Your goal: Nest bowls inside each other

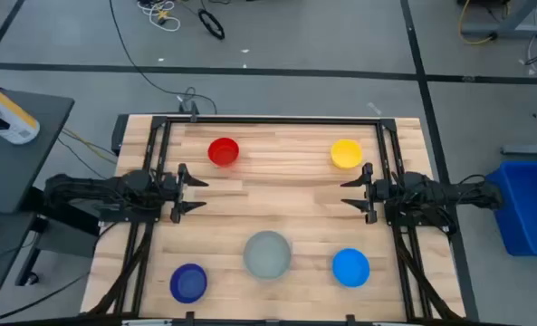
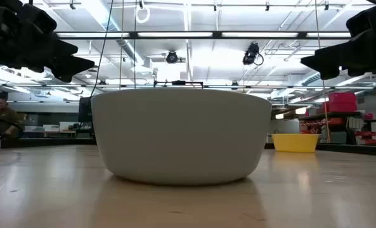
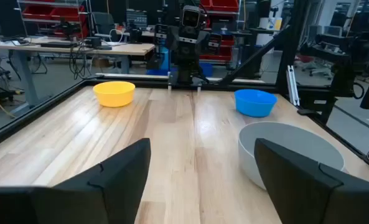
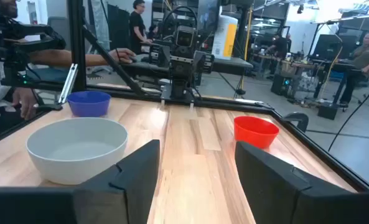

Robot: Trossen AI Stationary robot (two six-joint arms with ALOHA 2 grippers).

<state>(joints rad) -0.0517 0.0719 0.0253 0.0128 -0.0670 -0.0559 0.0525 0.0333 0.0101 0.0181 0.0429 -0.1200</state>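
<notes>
From above: a wooden table [image 1: 268, 195] with five bowls, all apart, none inside another. Red bowl [image 1: 224, 151] far left, yellow bowl [image 1: 346, 153] far right. Dark blue bowl [image 1: 188, 282] near left, grey bowl [image 1: 268, 254] near middle, light blue bowl [image 1: 350, 267] near right. Left gripper [image 1: 196, 194] at the left side of the table, fingers spread wide, holding nothing. Right gripper [image 1: 348, 192] at the right side, fingers spread too, holding nothing. Both pointing at each other across the middle.

From table height: grey bowl [image 2: 181, 135] big and close, sitting upright on the table [image 2: 327, 190]. Yellow bowl [image 2: 295, 142] small and far off to the right. Dark arms up high at both top corners.

From the left wrist: two dark fingers [image 3: 119, 180] wide apart, nothing between. Grey bowl [image 3: 296, 149] just past them, light blue bowl [image 3: 255, 102] and yellow bowl [image 3: 114, 93] farther off.

From the right wrist: two dark fingers [image 4: 277, 183] wide apart, nothing between. Grey bowl [image 4: 77, 149] close by, dark blue bowl [image 4: 89, 103] and red bowl [image 4: 255, 132] farther off. People in the room behind.
</notes>
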